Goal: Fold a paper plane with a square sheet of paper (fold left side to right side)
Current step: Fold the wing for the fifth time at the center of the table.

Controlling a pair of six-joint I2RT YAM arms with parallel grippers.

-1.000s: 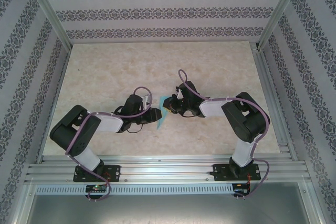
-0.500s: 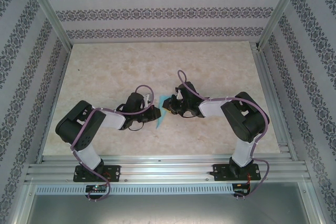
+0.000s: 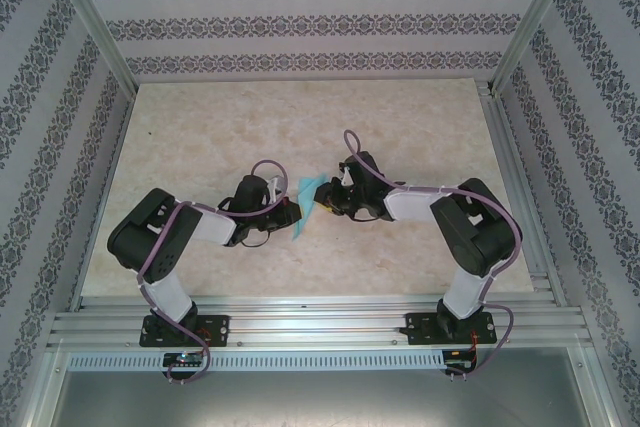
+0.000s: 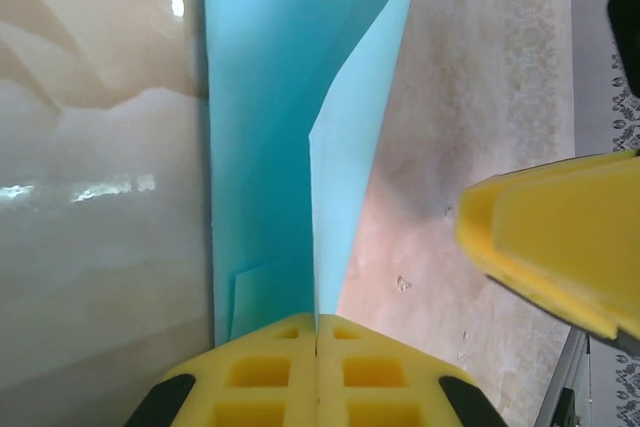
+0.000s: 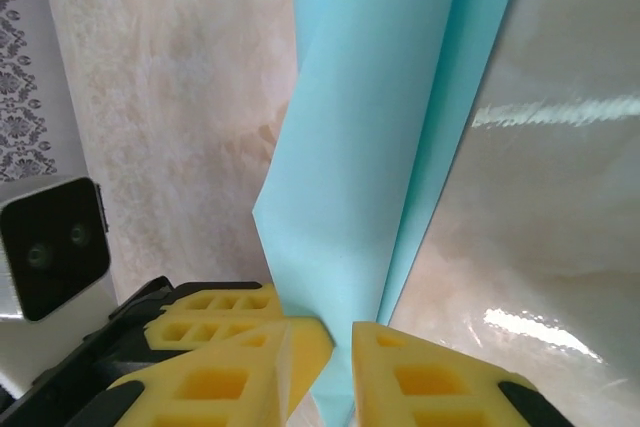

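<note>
Top view: my two arms reach inward and meet near the middle of the marble-patterned table [image 3: 200, 127]; my left gripper [image 3: 290, 209] and my right gripper [image 3: 326, 201] face each other, tips close together; the square sheet of paper [image 3: 302, 227] stands between them as a narrow cyan strip, running from just behind the tips toward the near edge; too small here to read either grip.

Left wrist view: my left pads are pressed flat together with no gap, and the paper's edge runs straight into the seam between them, so this gripper is clenched on the sheet; the sheet rises away from the pads, folded over on itself, one layer lying flat to the left, the other layer lifted and curling right; a small corner of a lower layer peeks out just left of the pads; a yellow finger [image 4: 550, 247] of my right gripper juts in from the right, apart from the paper in this view.

Right wrist view: my right fingers stand slightly parted; cyan paper shows in the gap between them, and I see no pinch, so this gripper is released; the sheet fans upward from the tips in two overlapping layers; the left arm's white camera housing [image 5: 55, 242] sits at far left, with a yellow left finger [image 5: 212, 305] just beside my own.
</note>
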